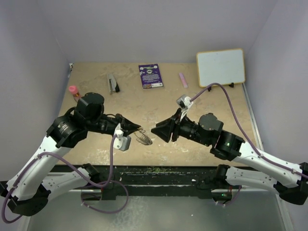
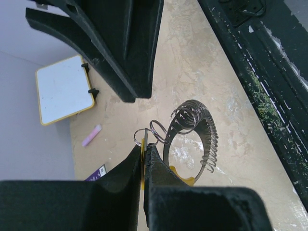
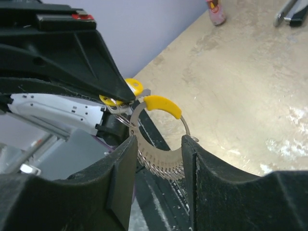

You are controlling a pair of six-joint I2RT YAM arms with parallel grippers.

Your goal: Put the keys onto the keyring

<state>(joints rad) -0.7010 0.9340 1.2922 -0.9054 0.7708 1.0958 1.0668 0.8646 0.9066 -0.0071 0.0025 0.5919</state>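
Observation:
My left gripper [image 1: 136, 129] is shut on the yellow head of a key [image 2: 143, 161], which is pinched between its fingertips [image 2: 156, 161]. Small split rings [image 2: 155, 131] link that key to the keyring [image 2: 195, 132], a silvery loop with a coil-like edge and a yellow sleeve [image 3: 162, 105]. The keyring hangs well above the table [image 1: 143, 138]. My right gripper [image 1: 159, 130] is open. In the right wrist view its gripper [image 3: 159, 149] has one jaw on each side of the keyring's lower arc [image 3: 166, 161]. The key's yellow head [image 3: 133, 86] shows under the left gripper's finger [image 3: 72, 62].
At the back of the table are a whiteboard [image 1: 221, 67], a pink stick [image 1: 183, 79], a purple card [image 1: 150, 75], a grey-and-black tool [image 1: 113, 83] and a red-capped bottle [image 1: 73, 91]. The table's black front rail [image 1: 159, 172] lies well below both grippers.

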